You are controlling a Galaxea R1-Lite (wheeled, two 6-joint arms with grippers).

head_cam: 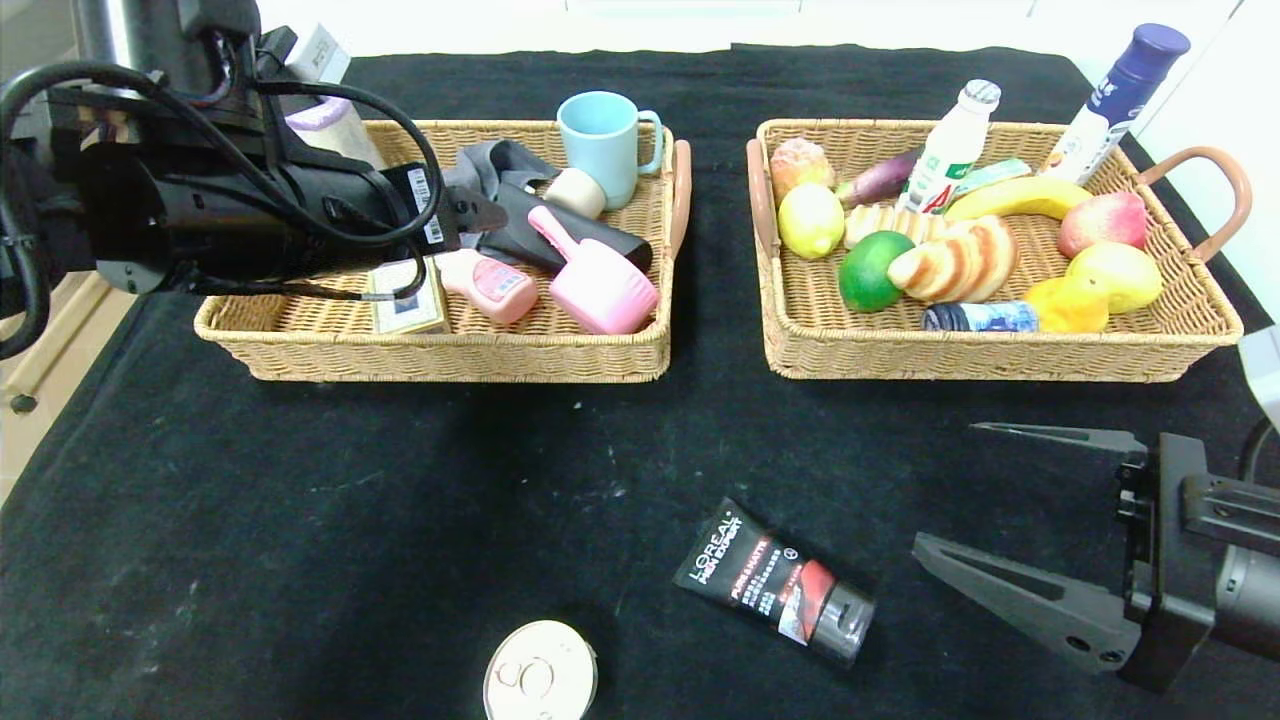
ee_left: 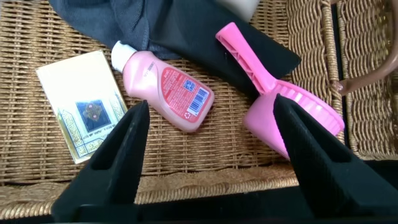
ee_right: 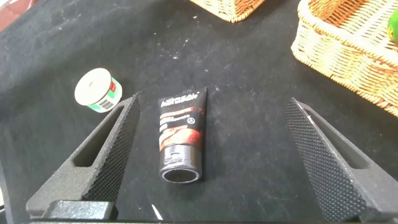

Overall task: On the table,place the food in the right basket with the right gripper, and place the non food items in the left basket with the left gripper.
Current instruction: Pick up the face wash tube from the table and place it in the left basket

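Black cloth covered the table [head_cam: 300, 520]. I saw 2 baskets along its far edge. My left gripper [ee_left: 208, 155] hung spread wide over the left basket [head_cam: 450, 355], above a pink bottle [ee_left: 165, 87]. My right gripper [ee_right: 211, 162] gaped wide near the front right corner, beside the black tube [head_cam: 775, 582] and a round tin [head_cam: 540, 684] at the front edge.

A black L'Oréal face-wash tube [head_cam: 775, 581] lies flat on the black surface [head_cam: 300, 520], lower centre of the head view, cap toward lower right. A small round can [head_cam: 540, 677] sits at the bottom edge, left of the tube.
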